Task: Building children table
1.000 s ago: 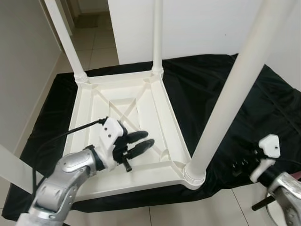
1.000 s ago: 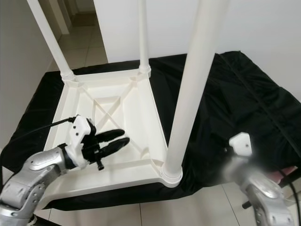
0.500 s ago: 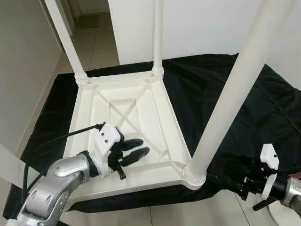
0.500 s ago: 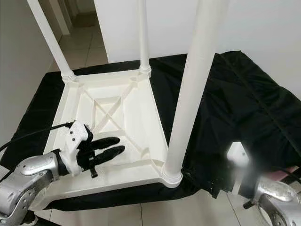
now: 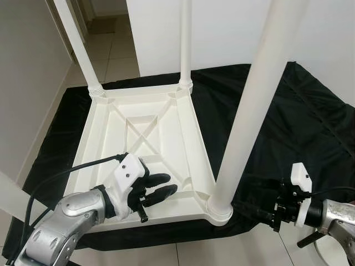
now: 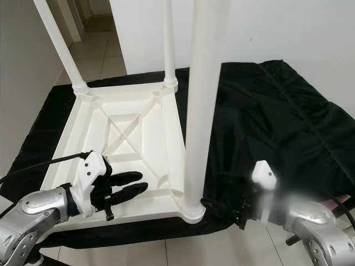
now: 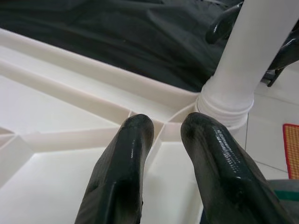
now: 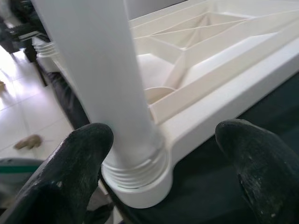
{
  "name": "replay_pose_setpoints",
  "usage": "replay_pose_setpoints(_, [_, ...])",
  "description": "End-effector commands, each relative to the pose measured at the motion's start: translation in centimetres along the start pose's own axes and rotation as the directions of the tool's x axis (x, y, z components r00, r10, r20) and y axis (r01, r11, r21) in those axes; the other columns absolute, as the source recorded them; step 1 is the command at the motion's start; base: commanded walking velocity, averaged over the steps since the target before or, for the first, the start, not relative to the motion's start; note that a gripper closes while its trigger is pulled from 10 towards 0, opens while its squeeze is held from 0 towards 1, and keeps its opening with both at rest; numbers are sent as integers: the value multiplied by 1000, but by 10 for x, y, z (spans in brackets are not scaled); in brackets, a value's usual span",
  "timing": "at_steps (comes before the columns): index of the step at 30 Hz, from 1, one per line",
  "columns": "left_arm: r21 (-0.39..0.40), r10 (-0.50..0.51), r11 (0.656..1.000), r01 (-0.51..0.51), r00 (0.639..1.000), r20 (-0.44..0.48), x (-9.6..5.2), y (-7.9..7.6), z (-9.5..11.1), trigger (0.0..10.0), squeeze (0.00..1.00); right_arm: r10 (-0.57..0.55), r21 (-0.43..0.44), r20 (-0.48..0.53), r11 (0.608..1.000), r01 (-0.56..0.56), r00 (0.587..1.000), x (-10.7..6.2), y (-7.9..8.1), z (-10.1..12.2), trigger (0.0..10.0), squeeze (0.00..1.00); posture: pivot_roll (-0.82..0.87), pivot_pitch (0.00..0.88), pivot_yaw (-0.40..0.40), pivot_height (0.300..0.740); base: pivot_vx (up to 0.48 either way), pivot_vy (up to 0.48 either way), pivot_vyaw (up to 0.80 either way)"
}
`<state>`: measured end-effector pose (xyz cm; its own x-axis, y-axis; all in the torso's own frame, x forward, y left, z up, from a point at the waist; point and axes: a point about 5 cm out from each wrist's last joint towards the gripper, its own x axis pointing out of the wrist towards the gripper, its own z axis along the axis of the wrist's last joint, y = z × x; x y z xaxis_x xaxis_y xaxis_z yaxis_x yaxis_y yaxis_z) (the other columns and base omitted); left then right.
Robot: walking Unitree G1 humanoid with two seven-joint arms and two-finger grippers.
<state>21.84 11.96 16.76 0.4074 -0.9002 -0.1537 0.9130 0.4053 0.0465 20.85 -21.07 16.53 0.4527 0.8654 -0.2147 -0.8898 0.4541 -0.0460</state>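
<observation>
The white plastic table (image 5: 105,124) lies upside down on a black cloth (image 5: 266,111), with its legs pointing up. The near right leg (image 5: 252,105) stands in its corner socket (image 5: 219,206). My left gripper (image 5: 166,184) hovers low over the table's underside near the front rim, its fingers (image 7: 133,154) a little apart with nothing between them. My right gripper (image 8: 168,135) is open wide at the base of the near leg (image 8: 98,70), one finger on each side and not touching it. The right gripper's fingers (image 6: 222,208) reach in over the cloth from the right.
Two more legs (image 5: 77,44) (image 5: 186,39) rise from the far corners. Another white leg (image 5: 11,194) crosses the near left edge. A white wall (image 5: 233,27) stands behind, and tiled floor (image 5: 183,255) runs along the cloth's front edge.
My right gripper has moved in to the near leg's base. The near leg's top has swung left and it stands straighter. My left gripper has drawn back toward the front rim.
</observation>
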Motion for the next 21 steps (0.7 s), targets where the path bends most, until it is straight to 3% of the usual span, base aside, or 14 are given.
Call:
replay_pose_setpoints(1, [0, -59, 998, 59, 998, -11, -1, -6, 0, 10000, 0, 40, -5, -6, 999, -40, 999, 0, 4, 3, 10000, 0, -28, 34, 62, 740, 0, 0, 0])
replay_pose_setpoints(13, [2, -58, 998, 58, 998, -38, -2, -7, -4, 10000, 0, 115, 4, -21, 993, -115, 993, 11, 8, 0, 10000, 0, -25, 27, 55, 740, 0, 0, 0])
replay_pose_setpoints(21, [10, -45, 999, 45, 999, -31, 4, -8, -5, 10000, 0, 34, -20, 60, 999, -33, 998, 57, -5, -9, 10000, 0, -12, 21, 36, 740, 0, 0, 0])
